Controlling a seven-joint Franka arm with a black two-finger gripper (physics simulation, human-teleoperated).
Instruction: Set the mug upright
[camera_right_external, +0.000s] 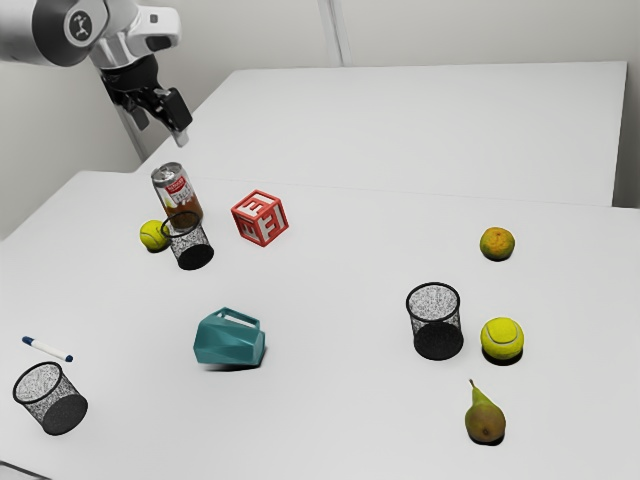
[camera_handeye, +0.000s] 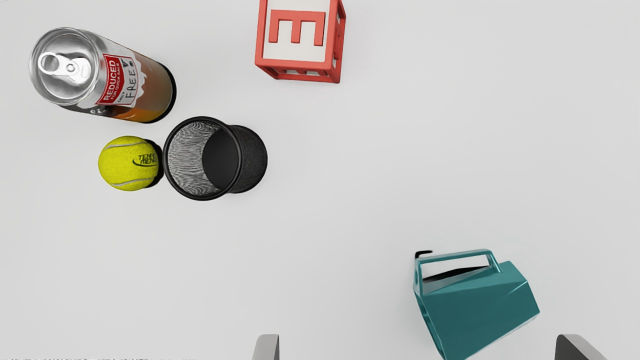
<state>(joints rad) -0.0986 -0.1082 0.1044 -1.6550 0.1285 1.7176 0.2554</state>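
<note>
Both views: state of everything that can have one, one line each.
Gripper: jaws open, holding nothing
Mug: on its side
Can: upright
Marker: lying flat
Mesh cup near can: upright, empty
Mesh cup near marker: upright, empty
Mesh cup near pear: upright, empty

A drinks can with a red and white label stood upright on the white table, near a yellow tennis ball and a black mesh cup that were just beside each other. Near them sat a red and white letter block, an E on one face. Toward the exterior view's left, a white marker with a blue cap lay near a second mesh cup. Toward the exterior view's right, a third mesh cup stood upright beside another tennis ball, with a greenish-brown pear and an orange-green citrus fruit on either side of that ball.
</note>
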